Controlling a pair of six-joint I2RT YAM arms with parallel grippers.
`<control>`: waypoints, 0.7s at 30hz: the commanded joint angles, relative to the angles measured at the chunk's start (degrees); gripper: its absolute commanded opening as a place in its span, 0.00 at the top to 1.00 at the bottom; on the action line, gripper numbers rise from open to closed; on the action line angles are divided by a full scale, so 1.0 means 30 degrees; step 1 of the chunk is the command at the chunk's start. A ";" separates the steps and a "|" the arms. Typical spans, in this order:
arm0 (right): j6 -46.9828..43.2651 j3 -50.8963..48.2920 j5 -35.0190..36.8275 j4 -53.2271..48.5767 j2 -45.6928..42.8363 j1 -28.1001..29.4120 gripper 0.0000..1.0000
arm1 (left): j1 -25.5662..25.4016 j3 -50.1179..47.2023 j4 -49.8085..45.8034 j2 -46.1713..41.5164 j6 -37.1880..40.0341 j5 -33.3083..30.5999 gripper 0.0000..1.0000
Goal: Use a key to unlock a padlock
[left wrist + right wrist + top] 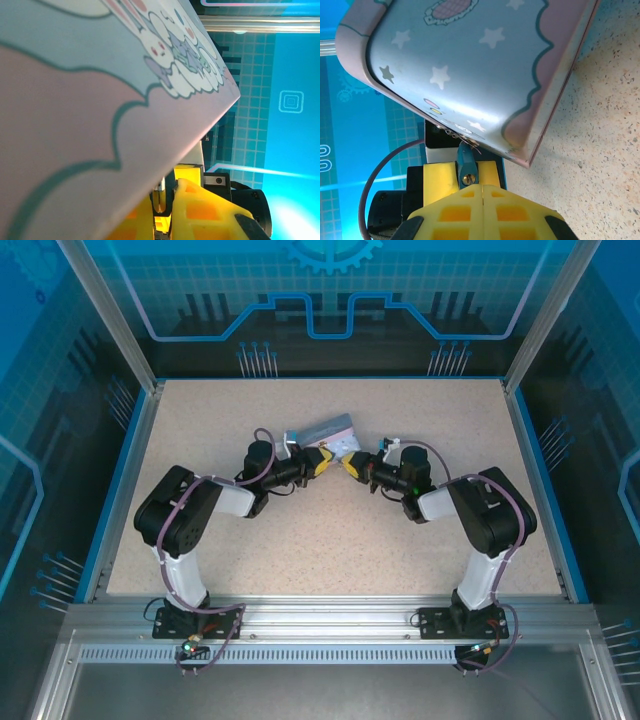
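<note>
Right gripper (pixel 482 190) up close: pinched fully closed, can't make out key. Just ahead, teal padlock (pixel 466 167), brass keyhole facing you, clamped btwn left gripper (pixel 161 207) fingers, shackle meeting tin (pixel 470 65) rim, above speckled table (pixel 600 150).

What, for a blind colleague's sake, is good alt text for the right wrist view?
A blue tin box with white stars and a pink scalloped border, speckled table to its right. Below it the yellow-fingered right gripper is shut, a small teal piece with a brass dot beyond it.
</note>
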 commanded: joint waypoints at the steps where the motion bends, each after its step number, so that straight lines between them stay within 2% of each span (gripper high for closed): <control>1: -0.0022 0.0161 0.0088 0.0465 -0.0107 0.0195 1.00 | -0.0428 -0.0001 0.0699 -0.0226 -0.0357 0.0875 1.00; 8: -0.0006 0.0358 0.0148 0.0419 -0.0211 0.0875 1.00 | -0.0450 0.0083 0.0412 -0.0324 -0.0226 0.0902 1.00; 21: -0.0299 0.0866 0.0013 0.0017 0.0139 0.0362 1.00 | -0.0498 0.0074 0.0117 -0.0407 -0.0012 0.1074 1.00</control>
